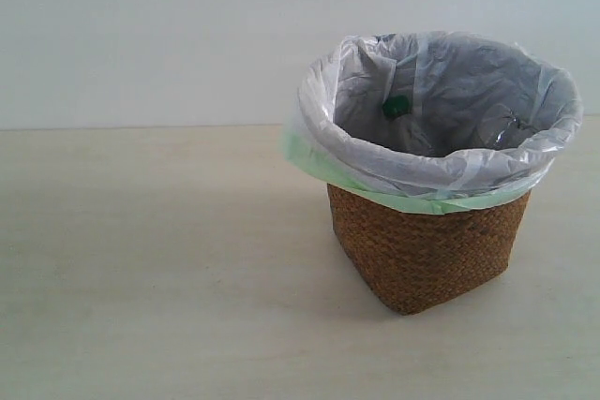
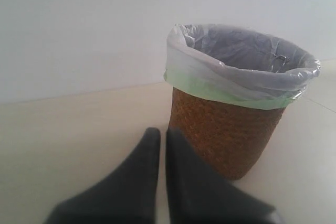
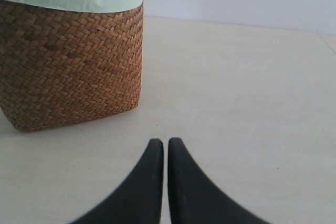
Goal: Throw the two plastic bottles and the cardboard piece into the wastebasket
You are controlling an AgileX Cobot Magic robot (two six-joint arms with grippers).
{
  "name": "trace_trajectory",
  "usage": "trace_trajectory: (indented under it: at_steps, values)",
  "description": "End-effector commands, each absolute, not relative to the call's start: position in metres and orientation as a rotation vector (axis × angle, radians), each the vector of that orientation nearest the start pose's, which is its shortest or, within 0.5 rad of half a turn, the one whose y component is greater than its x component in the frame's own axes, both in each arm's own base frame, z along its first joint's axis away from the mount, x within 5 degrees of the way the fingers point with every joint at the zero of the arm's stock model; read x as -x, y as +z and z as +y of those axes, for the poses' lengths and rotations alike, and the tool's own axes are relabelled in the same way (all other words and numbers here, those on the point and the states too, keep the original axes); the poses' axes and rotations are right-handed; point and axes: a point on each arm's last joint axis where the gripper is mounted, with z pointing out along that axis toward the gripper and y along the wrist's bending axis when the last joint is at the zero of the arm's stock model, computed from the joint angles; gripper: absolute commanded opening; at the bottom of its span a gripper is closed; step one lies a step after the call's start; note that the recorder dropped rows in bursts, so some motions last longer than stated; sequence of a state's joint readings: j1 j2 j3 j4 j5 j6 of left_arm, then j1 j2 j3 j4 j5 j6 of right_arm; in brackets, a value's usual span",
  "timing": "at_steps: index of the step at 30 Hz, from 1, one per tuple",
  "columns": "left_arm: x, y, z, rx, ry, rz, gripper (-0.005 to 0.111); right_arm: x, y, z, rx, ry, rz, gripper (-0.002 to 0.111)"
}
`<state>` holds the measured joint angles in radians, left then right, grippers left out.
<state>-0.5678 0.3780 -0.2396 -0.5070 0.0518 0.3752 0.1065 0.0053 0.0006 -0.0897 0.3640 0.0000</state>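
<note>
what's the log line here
wastebasket upright on table | green cap inside | left gripper jaws shut, empty | right gripper jaws shut, empty

in the exterior view the wastebasket (image 1: 427,250) hides its own floor behind its front wall and the folded bag (image 1: 412,180). only a green cap (image 1: 395,106) and a clear glint of plastic (image 1: 507,126) peek above the rim, too little to tell how anything lies inside. in the right wrist view the picture's edge cuts off the wastebasket's rim and far side. the left gripper (image 2: 158,131) and right gripper (image 3: 165,141) show only dark, blurred fingers, their bases cut off. one left finger covers part of the wastebasket's foot.
</note>
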Motion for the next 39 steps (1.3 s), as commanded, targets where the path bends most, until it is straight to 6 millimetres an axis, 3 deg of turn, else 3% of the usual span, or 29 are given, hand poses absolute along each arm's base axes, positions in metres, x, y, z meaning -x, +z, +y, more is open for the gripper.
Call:
trace_trajectory:
  at_steps: [1,11,21,31,34,35,39]
  values:
    - [-0.076,0.264,-0.050,-0.357,-0.553,1.638,0.004,-0.053,0.181,0.002,0.148,-0.017,1.839,0.000]
    - [-0.057,0.279,-0.022,-0.150,-0.403,1.453,0.004,-0.053,0.181,0.002,0.148,-0.017,1.839,0.000]
    - [-0.047,0.284,-0.008,-0.005,-0.240,1.369,0.004,-0.053,0.181,0.002,0.148,-0.017,1.839,0.000]
    - [-0.047,0.284,-0.008,-0.003,-0.232,1.368,0.004,-0.053,0.181,0.002,0.148,-0.017,1.839,0.000]
    - [-0.039,0.284,-0.006,-0.094,-0.106,1.319,0.004,-0.053,0.181,0.002,0.149,-0.019,1.838,0.000]
    - [-0.038,0.279,-0.006,-0.159,-0.012,1.312,0.004,-0.053,0.181,0.002,0.149,-0.019,1.838,0.000]
    - [-0.045,0.261,-0.005,-0.192,0.075,1.359,0.004,-0.053,0.181,0.002,0.149,-0.019,1.838,0.000]
